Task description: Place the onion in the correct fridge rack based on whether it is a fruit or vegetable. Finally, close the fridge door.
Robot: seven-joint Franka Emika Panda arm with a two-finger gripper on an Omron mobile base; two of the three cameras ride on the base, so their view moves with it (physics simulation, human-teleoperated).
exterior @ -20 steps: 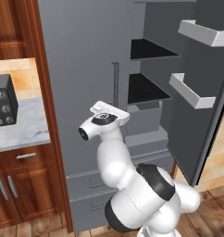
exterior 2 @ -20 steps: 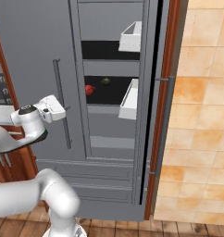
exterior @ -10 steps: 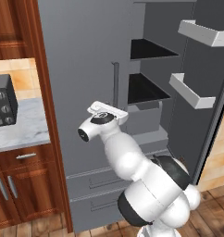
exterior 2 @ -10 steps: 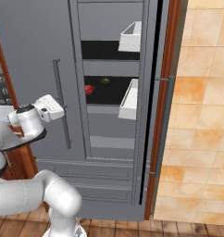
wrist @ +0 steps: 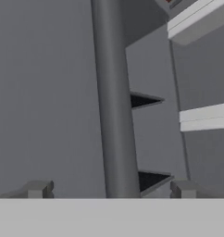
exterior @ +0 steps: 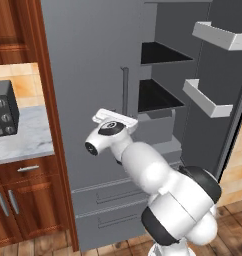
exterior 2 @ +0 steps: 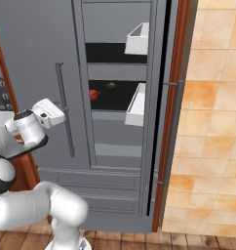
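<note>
With the small red-maroon onion (exterior 2: 93, 94) resting on the lower black fridge rack (exterior 2: 115, 101), the gripper (wrist: 109, 190), jaws apart and empty, faces the closed grey door's handle (wrist: 113, 102) and risks striking it instead of swinging round the open grey fridge door (exterior 2: 161, 161).

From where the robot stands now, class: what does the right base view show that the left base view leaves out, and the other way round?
Right base view: the onion and a small dark green item, both on the lower fridge rack. Left base view: the wooden cabinet's silver drawer handle. Shared: the open hand close to the closed door's vertical handle, the upper black shelf and the light-grey door bins on the open door.
</note>
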